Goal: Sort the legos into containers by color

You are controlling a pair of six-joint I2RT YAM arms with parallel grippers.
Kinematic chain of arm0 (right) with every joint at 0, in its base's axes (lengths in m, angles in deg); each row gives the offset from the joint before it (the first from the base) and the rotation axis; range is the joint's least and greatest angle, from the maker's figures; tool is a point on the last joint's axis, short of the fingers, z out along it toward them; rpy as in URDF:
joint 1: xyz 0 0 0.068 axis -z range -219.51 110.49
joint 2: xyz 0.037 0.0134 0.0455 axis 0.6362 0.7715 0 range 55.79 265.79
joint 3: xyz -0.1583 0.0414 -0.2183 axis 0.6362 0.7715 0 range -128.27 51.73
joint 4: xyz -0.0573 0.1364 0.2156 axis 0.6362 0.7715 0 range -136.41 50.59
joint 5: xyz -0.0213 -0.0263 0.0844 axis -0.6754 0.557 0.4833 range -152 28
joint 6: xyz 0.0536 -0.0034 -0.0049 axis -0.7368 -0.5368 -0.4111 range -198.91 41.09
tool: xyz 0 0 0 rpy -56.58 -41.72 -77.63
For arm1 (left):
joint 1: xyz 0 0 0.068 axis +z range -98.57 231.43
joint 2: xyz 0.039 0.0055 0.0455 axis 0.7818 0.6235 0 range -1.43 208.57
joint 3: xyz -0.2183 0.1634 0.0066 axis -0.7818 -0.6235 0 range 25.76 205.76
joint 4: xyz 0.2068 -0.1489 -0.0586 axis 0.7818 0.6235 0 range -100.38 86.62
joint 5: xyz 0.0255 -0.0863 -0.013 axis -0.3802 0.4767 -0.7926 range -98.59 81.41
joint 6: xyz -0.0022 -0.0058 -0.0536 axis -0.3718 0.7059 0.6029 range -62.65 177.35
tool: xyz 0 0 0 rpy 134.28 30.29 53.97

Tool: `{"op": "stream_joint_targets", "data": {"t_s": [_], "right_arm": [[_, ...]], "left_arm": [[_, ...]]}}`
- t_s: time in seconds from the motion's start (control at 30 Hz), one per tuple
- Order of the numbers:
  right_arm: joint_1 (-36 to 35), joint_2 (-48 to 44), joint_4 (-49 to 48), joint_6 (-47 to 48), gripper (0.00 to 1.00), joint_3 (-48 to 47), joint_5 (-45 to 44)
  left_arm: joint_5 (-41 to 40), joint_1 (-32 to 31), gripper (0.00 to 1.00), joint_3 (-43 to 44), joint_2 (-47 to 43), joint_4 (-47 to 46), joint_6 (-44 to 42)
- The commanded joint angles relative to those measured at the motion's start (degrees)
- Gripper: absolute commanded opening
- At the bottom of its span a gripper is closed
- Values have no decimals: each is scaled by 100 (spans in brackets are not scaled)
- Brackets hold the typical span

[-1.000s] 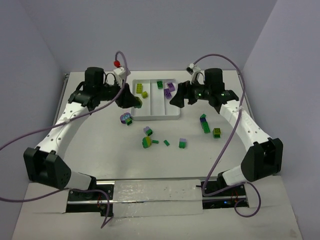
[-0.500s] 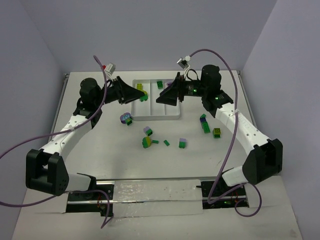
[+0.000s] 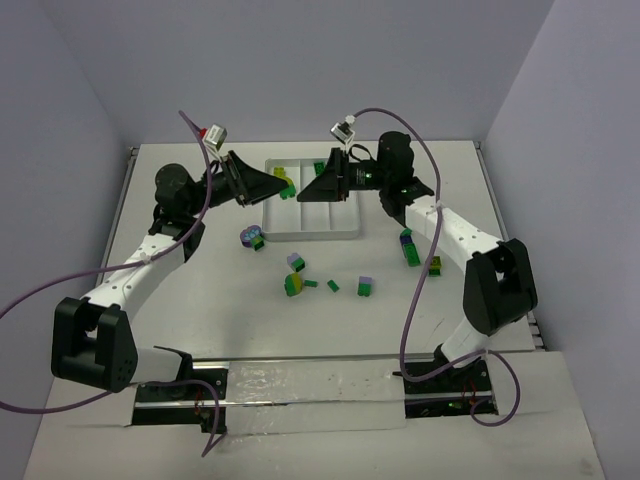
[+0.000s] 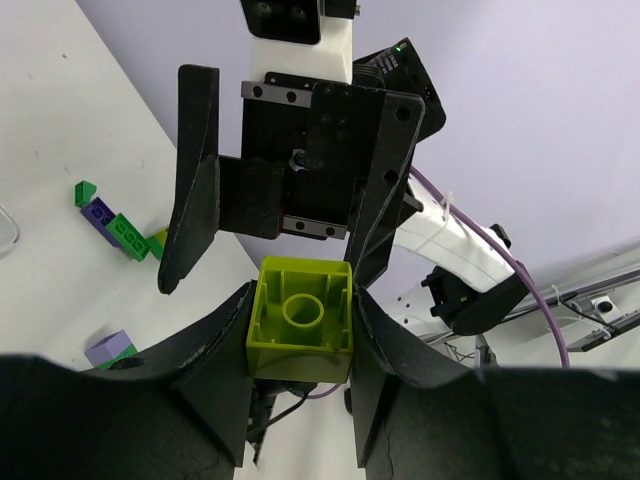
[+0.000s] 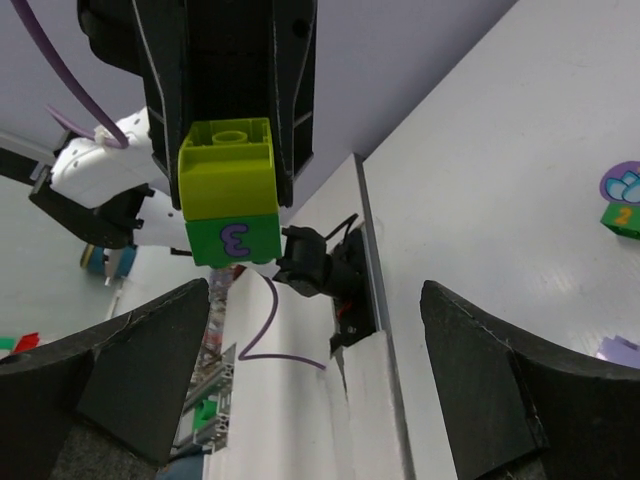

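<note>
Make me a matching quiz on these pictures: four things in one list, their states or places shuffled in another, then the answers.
1 left gripper
2 right gripper
3 yellow-green brick
4 white tray

A jaws open, empty
B flat on the table
C shut on the yellow-green brick
D stacked on a green brick

Pairs: 1-C, 2-A, 3-D, 4-B
</note>
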Motion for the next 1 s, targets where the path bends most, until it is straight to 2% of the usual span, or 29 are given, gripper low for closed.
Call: {"op": "stream_joint_targets", "data": {"t_s": [0.0,0.2,0.33,0.77,0.8,0.83,0.97], "right_arm": [[-109,29,-892,-525,91,-396,213],[-247,97,-815,-415,89,-489,244],[-282,157,-432,-97,81,-595,169],[-366,67,296,637,19,-650,-68],[-376,39,441,759,6,-643,-102],[-396,8,630,913,0,-637,-142],[-441,-46,1115,1389,0,-488,-213]], "left_arm": [[57,-49,0,20,-148,-338,-29],[21,-109,0,115,-62,-83,-222],[1,-159,0,176,-9,-21,-275],[-180,-160,0,241,37,270,-445],[-230,-108,0,303,71,359,-509],[-316,-41,0,417,123,391,-529],[-626,200,0,1051,451,474,-729]]}}
